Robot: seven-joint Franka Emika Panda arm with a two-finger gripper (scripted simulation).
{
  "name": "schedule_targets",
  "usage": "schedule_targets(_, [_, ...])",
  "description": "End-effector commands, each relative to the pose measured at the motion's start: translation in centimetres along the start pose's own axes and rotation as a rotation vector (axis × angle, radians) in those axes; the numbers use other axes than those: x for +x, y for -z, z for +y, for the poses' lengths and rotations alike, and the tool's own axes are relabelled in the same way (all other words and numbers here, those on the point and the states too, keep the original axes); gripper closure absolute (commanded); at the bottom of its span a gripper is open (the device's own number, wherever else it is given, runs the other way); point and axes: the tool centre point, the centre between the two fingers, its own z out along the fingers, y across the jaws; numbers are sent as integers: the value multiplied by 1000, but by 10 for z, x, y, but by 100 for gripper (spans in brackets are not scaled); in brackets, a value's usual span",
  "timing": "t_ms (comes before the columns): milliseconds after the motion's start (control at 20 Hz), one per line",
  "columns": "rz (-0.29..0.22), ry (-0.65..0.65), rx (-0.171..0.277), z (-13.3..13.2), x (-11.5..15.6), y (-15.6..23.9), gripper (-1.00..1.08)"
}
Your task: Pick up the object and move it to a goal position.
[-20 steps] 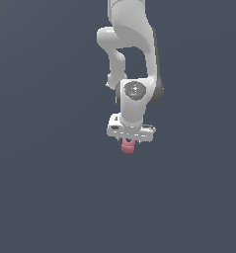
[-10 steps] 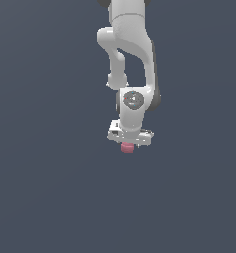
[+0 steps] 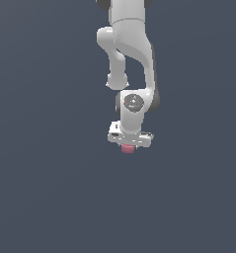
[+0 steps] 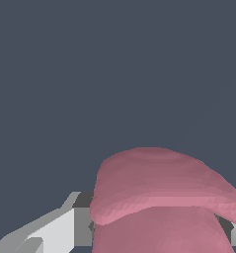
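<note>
The pink-red blocky piece (image 3: 127, 148) is being gripped in the white gripper (image 3: 129, 145), jaws clamped on its sides. It is being held just below the downward-pointing hand, pink filling the lower middle and right of the wrist view (image 4: 164, 197)

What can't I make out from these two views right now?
- Exterior view: most of the pink object is hidden behind the gripper; its shape is too small to read.
- Wrist view: the object is cut off by the frame edge, and it covers the fingertips.
- Neither view shows any goal marker.
</note>
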Motion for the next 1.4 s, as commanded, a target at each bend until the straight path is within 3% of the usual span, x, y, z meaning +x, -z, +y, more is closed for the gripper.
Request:
schedule_targets(0, [0,0,0,0,0,-1,108])
schedule_targets(350, [0,0,0,2,0,0,108])
schedule_targets(600, [0,0,0,19,1,1,108])
schedule_targets(850, [0,0,0,56,4,5,108])
schedule_targets(1350, [0,0,0,159,12,13,108])
